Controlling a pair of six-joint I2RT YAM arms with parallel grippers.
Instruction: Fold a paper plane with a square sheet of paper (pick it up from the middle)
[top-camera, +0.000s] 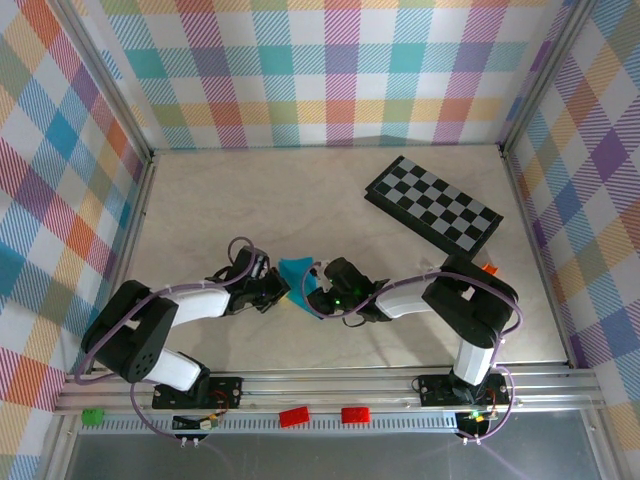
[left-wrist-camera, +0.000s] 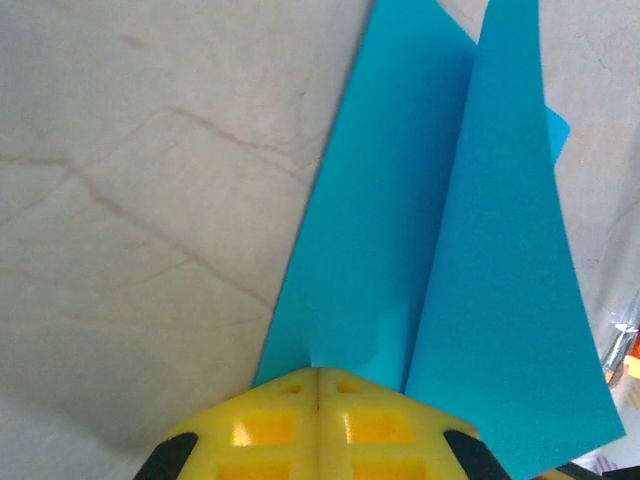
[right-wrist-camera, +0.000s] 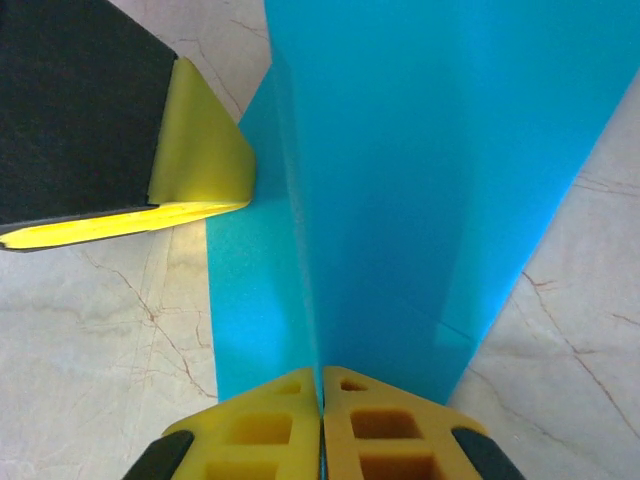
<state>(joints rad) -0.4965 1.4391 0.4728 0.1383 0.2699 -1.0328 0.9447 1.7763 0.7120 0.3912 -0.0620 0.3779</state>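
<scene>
The sheet of paper (left-wrist-camera: 440, 250) is bright blue, the board (top-camera: 433, 203) has black and grey squares, the walls (top-camera: 340, 70) are rainbow checks, and the table (top-camera: 250, 200) is pale marble.

Thin cyan-blue paper sheet (top-camera: 296, 272), plain, already creased into long narrow triangles, dart-like. It sat near the middle of the pale marbled worktop (top-camera: 250, 200), toward the near edge. In the left wrist view the sheet (left-wrist-camera: 450, 250) showed two long overlapping flaps tapering away, with its near end pinched between the closed yellow left fingers (left-wrist-camera: 270, 430). In the right wrist view one flap (right-wrist-camera: 420, 180) stood upright along a centre crease and a lower flap spread left, close to the worktop. Its base was clamped in the closed yellow right fingers (right-wrist-camera: 260, 430).
</scene>
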